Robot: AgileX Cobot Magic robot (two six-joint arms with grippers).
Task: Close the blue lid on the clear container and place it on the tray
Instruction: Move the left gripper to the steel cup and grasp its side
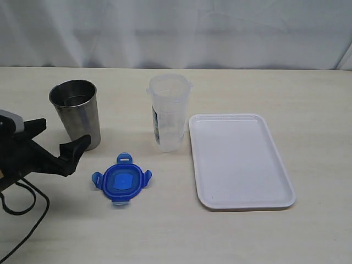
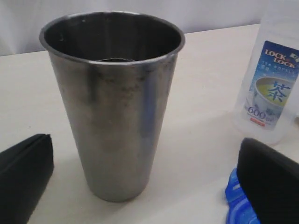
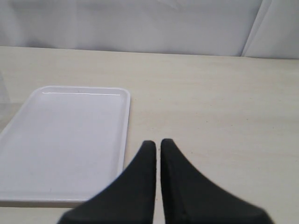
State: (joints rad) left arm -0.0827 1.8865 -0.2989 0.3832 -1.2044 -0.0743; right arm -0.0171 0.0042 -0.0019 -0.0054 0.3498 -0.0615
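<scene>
The blue lid [image 1: 121,180] lies flat on the table, flaps spread, in front of and left of the clear container [image 1: 169,113], which stands upright and uncovered beside the white tray [image 1: 239,159]. My left gripper [image 1: 58,137] is open at the left edge, left of the lid, its jaws wide and empty, pointing at a steel tumbler. In the left wrist view the gripper [image 2: 145,142] frames the tumbler, with the lid [image 2: 238,200] by one finger [image 2: 271,182] and the container [image 2: 273,88] beyond. My right gripper [image 3: 157,143] is shut on nothing, beside the tray [image 3: 70,135]; the exterior view does not show it.
A steel tumbler [image 1: 77,113] stands upright at the left, just behind my left gripper, and fills the left wrist view [image 2: 114,107]. A black cable [image 1: 25,209] loops on the table at the front left. A white curtain hangs behind the table.
</scene>
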